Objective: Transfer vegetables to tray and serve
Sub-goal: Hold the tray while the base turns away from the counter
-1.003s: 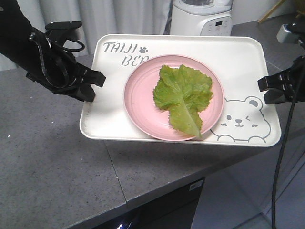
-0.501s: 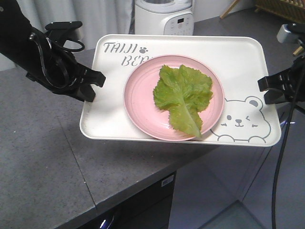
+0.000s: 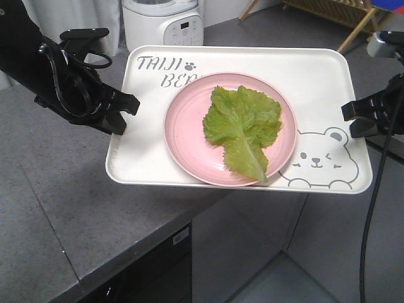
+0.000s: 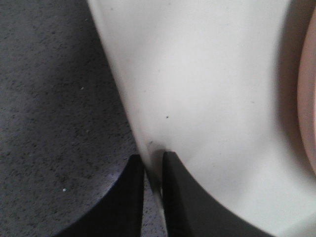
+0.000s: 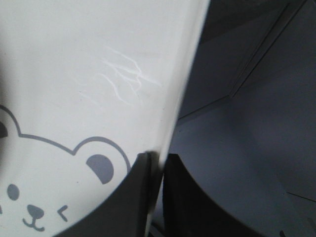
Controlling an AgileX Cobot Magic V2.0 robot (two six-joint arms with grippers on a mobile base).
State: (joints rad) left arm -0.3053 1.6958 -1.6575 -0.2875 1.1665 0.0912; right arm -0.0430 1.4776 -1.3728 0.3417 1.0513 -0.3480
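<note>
The cream-white tray (image 3: 151,148) with grey lettering and a bear drawing hangs in the air between my two arms. A green lettuce leaf, the vegetables (image 3: 243,129), lies on a round pink plate (image 3: 183,129) in the tray's middle. My left gripper (image 3: 124,115) is shut on the tray's left rim; its fingers (image 4: 128,197) pinch that rim (image 4: 148,148) in the left wrist view. My right gripper (image 3: 349,117) is shut on the right rim, and its fingers (image 5: 143,197) clamp the edge (image 5: 182,98) by the bear's ear.
A grey speckled countertop (image 3: 57,202) lies below the tray's left half, its front edge running diagonally. A white kitchen appliance (image 3: 163,24) stands at the back. Floor (image 3: 328,252) shows beneath the tray's right half. A wooden rack (image 3: 347,16) is at the far right.
The tray and both grippers keep their place in the picture while the background slides left: the appliance and counter edge have shifted left and more floor shows under the tray.
</note>
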